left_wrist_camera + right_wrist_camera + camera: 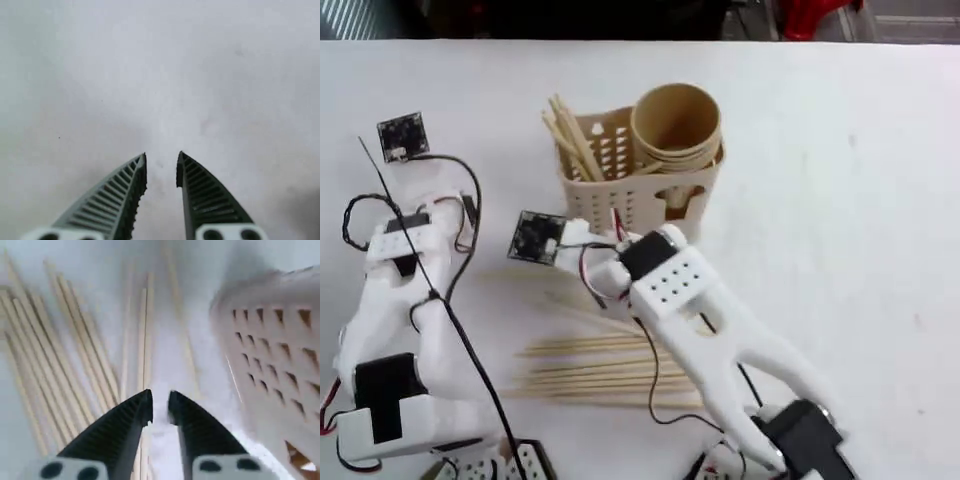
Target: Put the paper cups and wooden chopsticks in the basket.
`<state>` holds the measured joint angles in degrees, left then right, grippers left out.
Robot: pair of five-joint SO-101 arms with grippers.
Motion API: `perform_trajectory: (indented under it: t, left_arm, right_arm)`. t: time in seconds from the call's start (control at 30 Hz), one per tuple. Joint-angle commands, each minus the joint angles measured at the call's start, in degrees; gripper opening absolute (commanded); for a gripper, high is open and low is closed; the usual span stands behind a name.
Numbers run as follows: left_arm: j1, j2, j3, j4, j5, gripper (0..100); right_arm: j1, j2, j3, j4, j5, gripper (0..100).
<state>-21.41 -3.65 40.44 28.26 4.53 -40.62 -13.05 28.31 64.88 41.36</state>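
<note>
Fingers [122, 427] of the right gripper [160, 407] stand narrowly parted over the wooden chopsticks [75, 370] beside the basket [270, 365], those of the left gripper [161, 169] likewise narrow, well apart from it.

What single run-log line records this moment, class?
paper cups: in basket | chopsticks: many on table, some in basket | right gripper: open over chopsticks | left gripper: open, empty

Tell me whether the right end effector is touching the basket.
Apart. The right wrist view shows a strip of bare table between the right end effector and the basket wall.
</note>
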Motion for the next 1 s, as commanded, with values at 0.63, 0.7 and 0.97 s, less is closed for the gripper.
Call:
perform_trajectory:
  t: [0.63,0.7,0.97]
  left_arm:
    - [0.7,-0.7,-0.5,-1.1,-0.9,12]
    - [0.7,-0.7,-0.5,-1.1,-0.9,12]
    - [0.7,-0.7,-0.5,-1.1,-0.9,12]
  right_arm:
    - [5.0,17.5,0.6,-14.7,9.2,16.6]
    - [5.1,17.5,1.6,-16.4,9.0,16.6]
    - [5.1,17.5,6.9,-23.3,9.0,15.9]
